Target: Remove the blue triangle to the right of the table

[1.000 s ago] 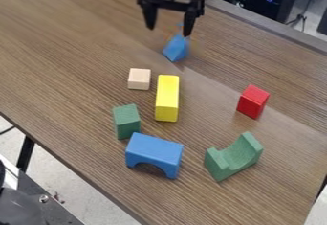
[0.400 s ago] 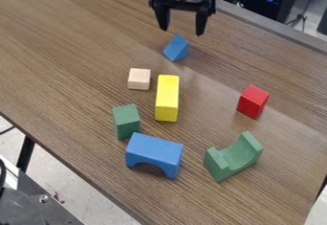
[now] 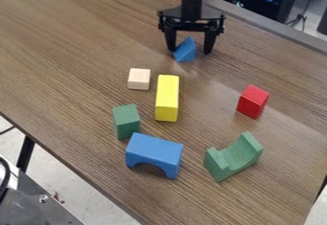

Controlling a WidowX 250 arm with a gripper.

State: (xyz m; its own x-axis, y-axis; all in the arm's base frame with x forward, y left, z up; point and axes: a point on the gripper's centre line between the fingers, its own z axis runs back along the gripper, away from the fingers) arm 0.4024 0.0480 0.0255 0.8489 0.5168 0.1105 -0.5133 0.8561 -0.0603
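Observation:
The black gripper hangs low over the far part of the table, its two fingers spread apart. Between them stands the blue triangle, close to the left finger, with a gap on its right side toward the other finger. Whether the left finger touches the triangle cannot be told.
Nearer the camera are a beige cube, a yellow block, a green block and a blue arch. On the right lie a red block and a green curved block.
The gripper has come down and to the right, around the blue triangle. The triangle has shifted slightly right and turned a little.

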